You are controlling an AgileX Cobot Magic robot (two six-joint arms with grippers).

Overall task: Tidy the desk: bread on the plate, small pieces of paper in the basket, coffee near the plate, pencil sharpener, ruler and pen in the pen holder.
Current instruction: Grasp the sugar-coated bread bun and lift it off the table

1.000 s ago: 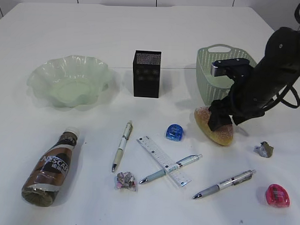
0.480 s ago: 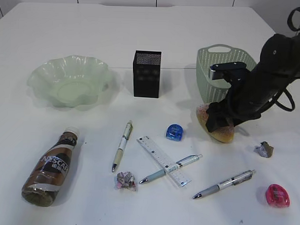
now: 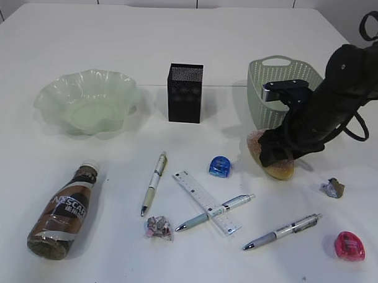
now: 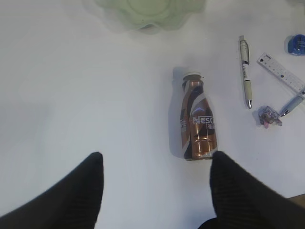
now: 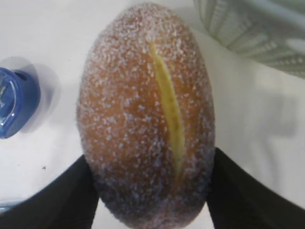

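A sugared oval bread (image 3: 280,170) lies in front of the green basket (image 3: 266,79). My right gripper (image 3: 275,154) is closing around it, with a finger on each side of the bread (image 5: 147,105) in the right wrist view (image 5: 150,191). The pale green plate (image 3: 54,90) is at the far left. The black pen holder (image 3: 185,93) stands in the middle. A coffee bottle (image 3: 65,208) lies on its side at the front left. My left gripper (image 4: 157,157) is open and empty high above the table. It is out of the exterior view.
Three pens (image 3: 154,182) (image 3: 214,212) (image 3: 283,231) and a ruler (image 3: 205,202) lie at the front. A blue sharpener (image 3: 220,166) is left of the bread and a pink one (image 3: 350,245) is at the front right. Paper balls lie in the front middle (image 3: 158,228) and on the right (image 3: 333,187).
My right gripper has settled lower around the bread and is closing on it. The bread has barely shifted. Nothing else has moved.
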